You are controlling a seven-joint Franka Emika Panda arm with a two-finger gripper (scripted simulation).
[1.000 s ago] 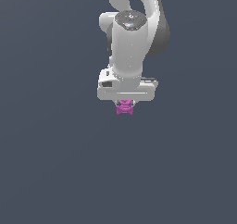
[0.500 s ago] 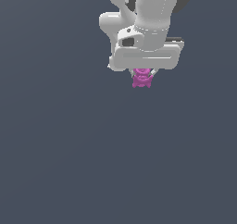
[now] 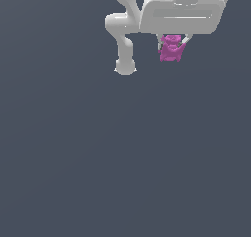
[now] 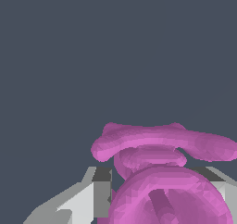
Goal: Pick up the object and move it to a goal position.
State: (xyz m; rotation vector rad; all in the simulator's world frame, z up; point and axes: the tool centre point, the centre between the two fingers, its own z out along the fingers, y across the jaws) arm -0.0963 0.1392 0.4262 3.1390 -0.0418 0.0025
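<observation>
Exterior view: white gripper (image 3: pixel 171 47) near the top edge, clamped on the magenta object (image 3: pixel 170 48), which hangs below the wide white hand between two thin fingers (image 3: pixel 185 44). Object is in the air, well clear of the dark grey surface (image 3: pixel 122 172). No goal marker visible.

Wrist view: object (image 4: pixel 162 172) fills the lower part, pinched between grey fingertips (image 4: pixel 95 190), lumpy nubs sticking out past them.

Risks, as judgement: rounded uneven body gives small contact patches, so a fast swing could twist or slip it out. Arm is near the frame edge; goal position unknown.
</observation>
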